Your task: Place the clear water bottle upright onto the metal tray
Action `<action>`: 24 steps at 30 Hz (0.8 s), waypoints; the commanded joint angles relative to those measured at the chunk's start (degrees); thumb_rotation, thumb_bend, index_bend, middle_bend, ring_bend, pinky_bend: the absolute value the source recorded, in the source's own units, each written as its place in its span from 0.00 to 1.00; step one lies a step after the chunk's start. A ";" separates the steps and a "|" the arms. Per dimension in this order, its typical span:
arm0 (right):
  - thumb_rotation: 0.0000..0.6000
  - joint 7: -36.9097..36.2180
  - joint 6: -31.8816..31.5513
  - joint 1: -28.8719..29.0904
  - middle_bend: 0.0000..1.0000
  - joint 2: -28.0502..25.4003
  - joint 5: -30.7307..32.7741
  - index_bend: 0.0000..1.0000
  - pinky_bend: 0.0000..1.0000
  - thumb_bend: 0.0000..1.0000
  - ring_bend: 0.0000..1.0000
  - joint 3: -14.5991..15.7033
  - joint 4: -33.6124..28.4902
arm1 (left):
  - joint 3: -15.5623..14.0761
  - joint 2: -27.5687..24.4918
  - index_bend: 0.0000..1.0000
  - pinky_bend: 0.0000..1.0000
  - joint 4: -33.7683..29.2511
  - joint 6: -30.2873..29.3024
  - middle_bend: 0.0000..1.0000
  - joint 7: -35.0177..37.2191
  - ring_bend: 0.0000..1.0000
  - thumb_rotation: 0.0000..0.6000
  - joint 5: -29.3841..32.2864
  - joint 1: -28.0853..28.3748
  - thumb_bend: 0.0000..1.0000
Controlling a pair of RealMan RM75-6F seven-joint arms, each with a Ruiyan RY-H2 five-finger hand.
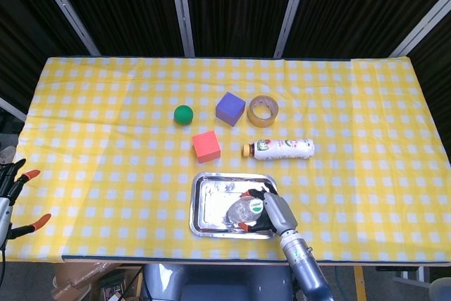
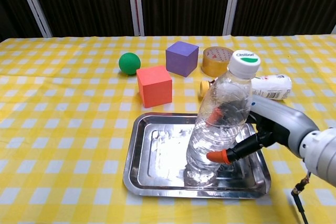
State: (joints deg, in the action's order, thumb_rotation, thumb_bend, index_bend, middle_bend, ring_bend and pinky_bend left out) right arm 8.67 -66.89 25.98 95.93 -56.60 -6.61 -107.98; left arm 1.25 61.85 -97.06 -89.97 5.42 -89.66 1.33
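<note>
The clear water bottle [image 2: 220,120] with a white and green cap is held slightly tilted over the metal tray [image 2: 152,150], its base just above the tray floor. My right hand [image 2: 273,127] grips it from the right, orange fingertips [image 2: 216,156] wrapped around its lower body. From the head view the bottle [image 1: 243,210] shows cap-up over the tray [image 1: 208,202], with the right hand [image 1: 273,213] beside it. My left hand [image 1: 13,199] hangs at the far left edge, off the table, fingers apart and holding nothing.
A red cube [image 2: 154,85], a purple cube [image 2: 182,58], a green ball [image 2: 129,63] and a tape roll [image 2: 217,60] lie behind the tray. A white labelled bottle [image 2: 265,86] lies on its side at the right. A yellow checked cloth covers the table.
</note>
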 commanded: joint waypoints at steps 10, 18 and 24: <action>1.00 -3.20 6.48 0.83 0.29 -4.88 -0.45 0.45 0.00 0.34 0.11 0.32 -2.06 | -0.32 0.54 0.19 0.00 -0.02 0.60 0.02 -1.21 0.00 1.00 -0.34 0.31 0.15; 1.00 -5.59 9.87 1.23 0.14 -7.15 0.89 0.31 0.00 0.26 0.03 0.41 -2.49 | -0.33 0.84 0.19 0.00 -0.03 0.68 0.02 -1.95 0.00 1.00 -0.23 0.35 0.15; 1.00 -7.29 8.66 0.47 0.14 -7.44 -1.25 0.31 0.00 0.26 0.03 0.08 -2.06 | -0.39 0.95 0.19 0.00 0.04 0.89 0.02 -2.17 0.00 1.00 -0.19 0.45 0.15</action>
State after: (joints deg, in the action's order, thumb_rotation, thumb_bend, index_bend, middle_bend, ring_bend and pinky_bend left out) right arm 1.72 -57.86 26.74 88.63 -57.27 -6.51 -110.11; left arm 0.86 62.80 -97.02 -89.08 3.26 -89.84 1.77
